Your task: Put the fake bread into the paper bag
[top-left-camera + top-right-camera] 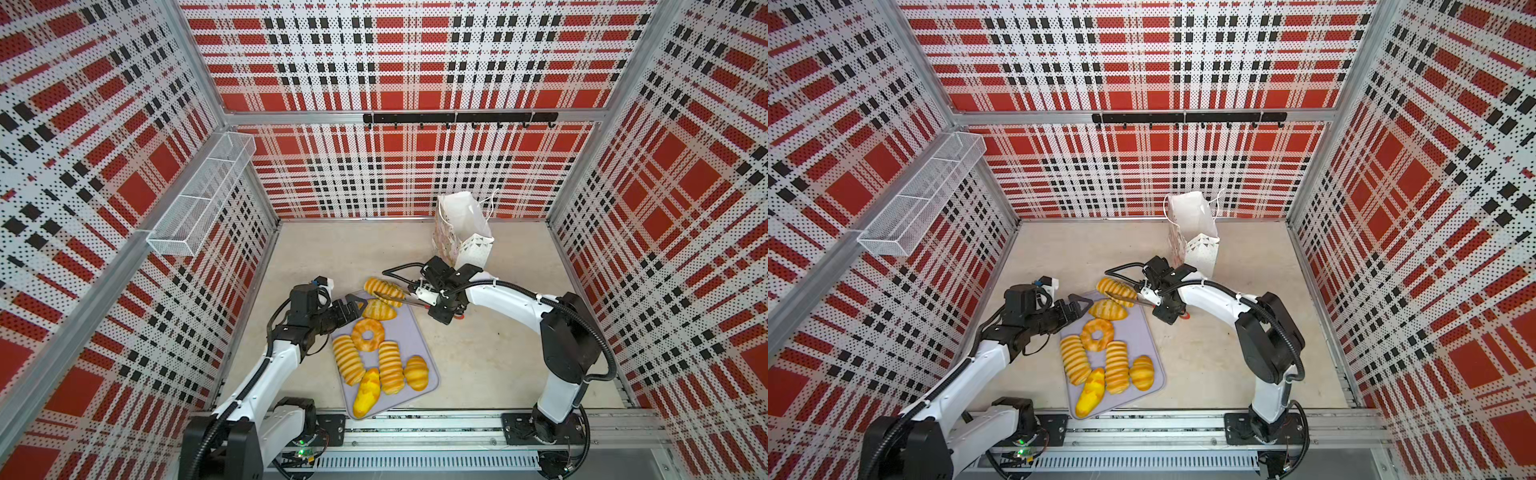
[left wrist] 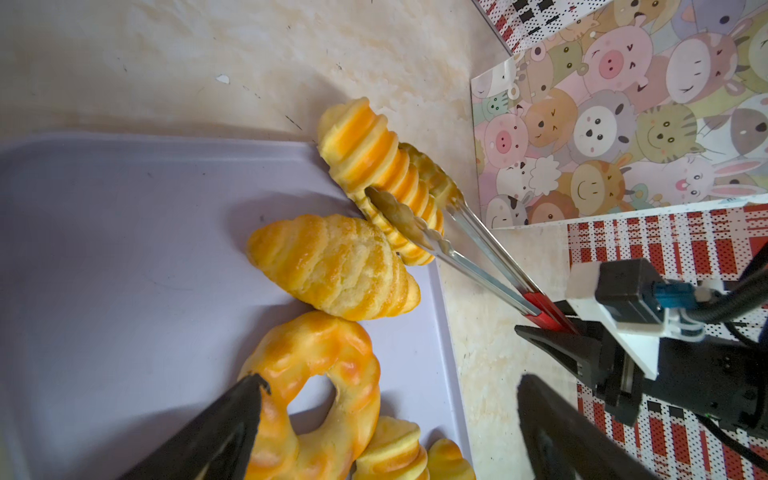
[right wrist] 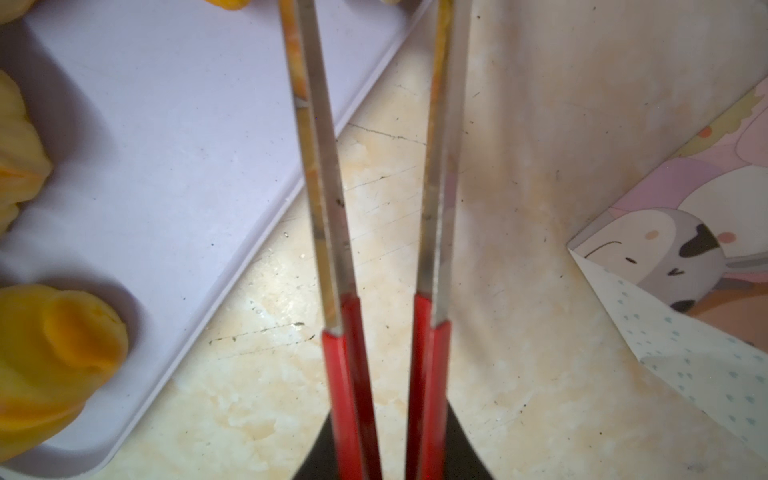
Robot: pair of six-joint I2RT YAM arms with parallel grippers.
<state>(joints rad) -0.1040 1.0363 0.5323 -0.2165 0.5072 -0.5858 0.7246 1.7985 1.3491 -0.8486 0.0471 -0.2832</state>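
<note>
My right gripper [image 1: 437, 302] is shut on the red handles of metal tongs [image 3: 328, 208]. The tong tips [image 2: 399, 212] clamp a ribbed striped loaf of fake bread [image 1: 384, 291] at the far corner of the lavender tray [image 1: 411, 332]. My left gripper [image 2: 392, 380] stands open and empty just above the tray, by the ring doughnut [image 2: 324, 374] and the speckled roll [image 2: 332, 266]. The paper bag [image 1: 461, 232] stands upright and open behind the right gripper, and its animal-print side [image 2: 623, 124] is close to the clamped loaf.
Several more breads [image 1: 390, 365] lie on the near half of the tray, with a yellow bun [image 1: 368, 392] at its front edge. A white wire-mesh basket [image 1: 203, 195] hangs on the left wall. A black hook rail [image 1: 457, 117] runs along the back wall.
</note>
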